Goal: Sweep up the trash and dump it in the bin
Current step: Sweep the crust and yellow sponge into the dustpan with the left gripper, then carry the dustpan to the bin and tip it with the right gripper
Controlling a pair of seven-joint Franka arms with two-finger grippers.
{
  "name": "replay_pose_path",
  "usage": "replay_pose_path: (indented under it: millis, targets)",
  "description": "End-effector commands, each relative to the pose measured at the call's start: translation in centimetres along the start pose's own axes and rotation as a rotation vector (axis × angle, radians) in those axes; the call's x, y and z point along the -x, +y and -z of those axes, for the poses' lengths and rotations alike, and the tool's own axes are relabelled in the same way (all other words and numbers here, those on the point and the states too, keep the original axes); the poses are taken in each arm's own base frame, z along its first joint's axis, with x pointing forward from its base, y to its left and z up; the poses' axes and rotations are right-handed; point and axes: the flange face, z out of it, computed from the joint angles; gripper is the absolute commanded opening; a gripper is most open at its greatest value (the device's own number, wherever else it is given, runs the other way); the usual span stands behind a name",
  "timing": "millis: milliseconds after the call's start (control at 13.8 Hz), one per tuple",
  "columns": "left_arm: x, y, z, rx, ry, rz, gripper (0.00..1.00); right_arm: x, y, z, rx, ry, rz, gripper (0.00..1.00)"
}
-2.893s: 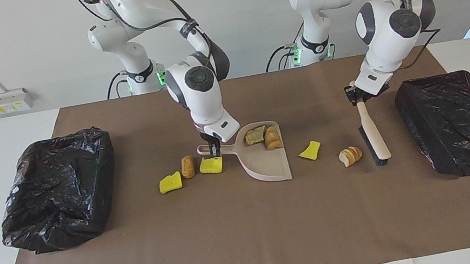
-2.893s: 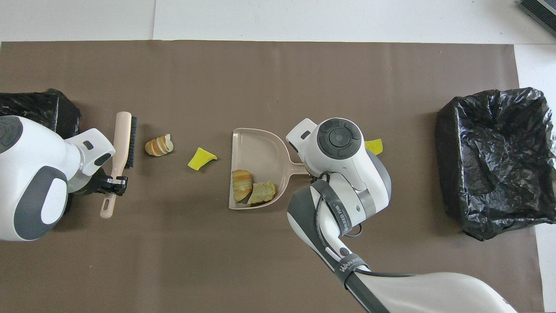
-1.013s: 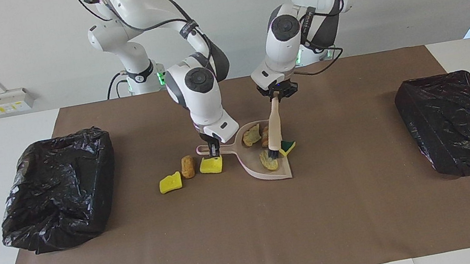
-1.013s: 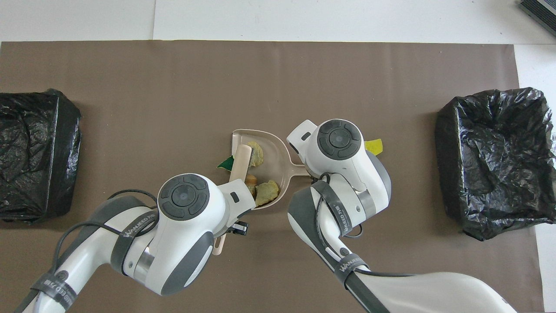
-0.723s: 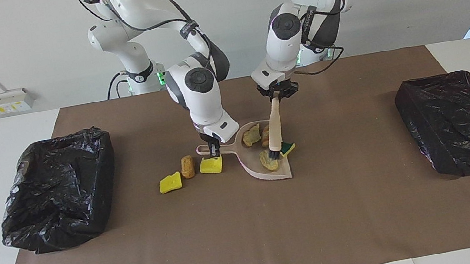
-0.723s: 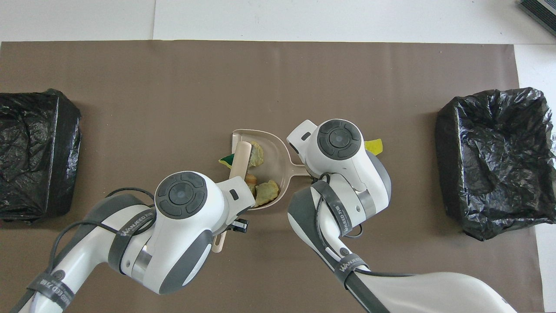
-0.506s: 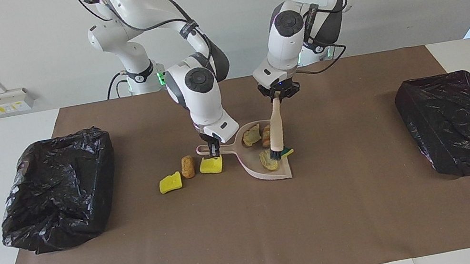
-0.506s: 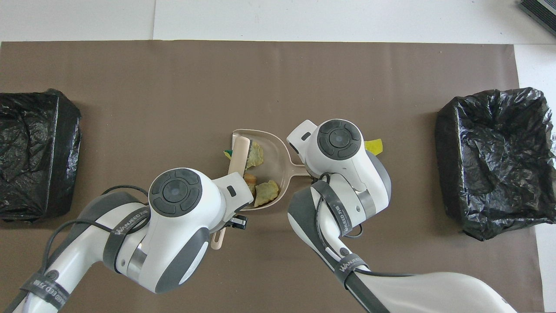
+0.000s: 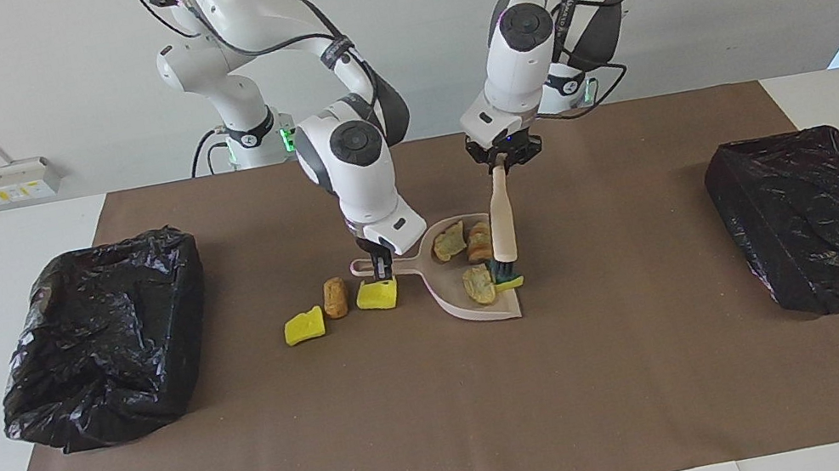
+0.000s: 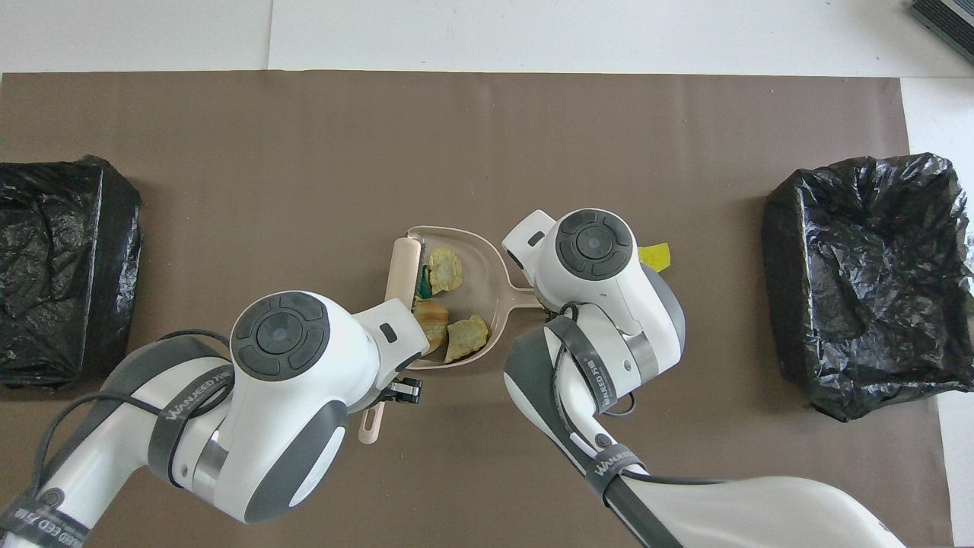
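Trash in the dustpan: four bits lie in the beige dustpan (image 9: 484,306) on the brown mat (image 9: 452,420). A pale greenish lump (image 9: 449,241) and a striped bread chunk (image 9: 479,242) sit toward the handle end; a second pale greenish lump (image 9: 478,285) lies close to the open lip; a yellow wedge with a green face (image 9: 508,283) is at the lip, under the bristles.
Trash on the mat: a yellow spongy wedge (image 9: 377,295) lies just beside the dustpan handle, a brown cork-like cylinder (image 9: 334,297) next to it, and another yellow wedge (image 9: 304,326) next to that, all toward the right arm's end of the table.
Look of the trash: small, rough, food-like; the yellows bright and spongy, the bread orange with white bands.
Brush: the beige brush (image 9: 501,217) is held at a low slant, black bristles down at the dustpan's lip.
Left gripper: the left gripper (image 9: 504,160) is clamped on the brush handle's top, beside the dustpan on the arms' side.
Right gripper: the right gripper (image 9: 382,266) is down at the dustpan handle, closed on it.
Bins: two black-lined bins, one at the right arm's end (image 9: 102,343) and one at the left arm's end (image 9: 822,216), well apart from the trash.
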Motion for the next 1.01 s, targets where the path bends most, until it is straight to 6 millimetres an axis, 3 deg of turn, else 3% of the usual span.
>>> replay_pose_path:
  millis: [0,72,434,723,940]
  targets:
    - [1.0,-0.6,0.2,0.011,-0.009,0.059,0.00,0.9,-0.3,-0.5,-0.027,-0.031,-0.023,0.00]
    - [1.3,-0.8,-0.2,0.010,-0.012,0.062,0.00,1.4,-0.2,0.4,-0.024,-0.030,-0.026,0.00]
    - [4.4,-1.1,-1.9,0.007,-0.011,0.184,0.00,8.7,1.6,4.8,-0.051,-0.027,0.000,0.00]
    - [7.6,4.0,-4.8,-0.035,-0.039,0.235,0.00,15.1,2.7,9.4,-0.013,-0.002,0.029,0.00]
    - [10.5,8.3,-7.6,-0.015,-0.061,0.256,0.00,22.1,3.9,12.7,0.036,0.017,0.009,0.00]
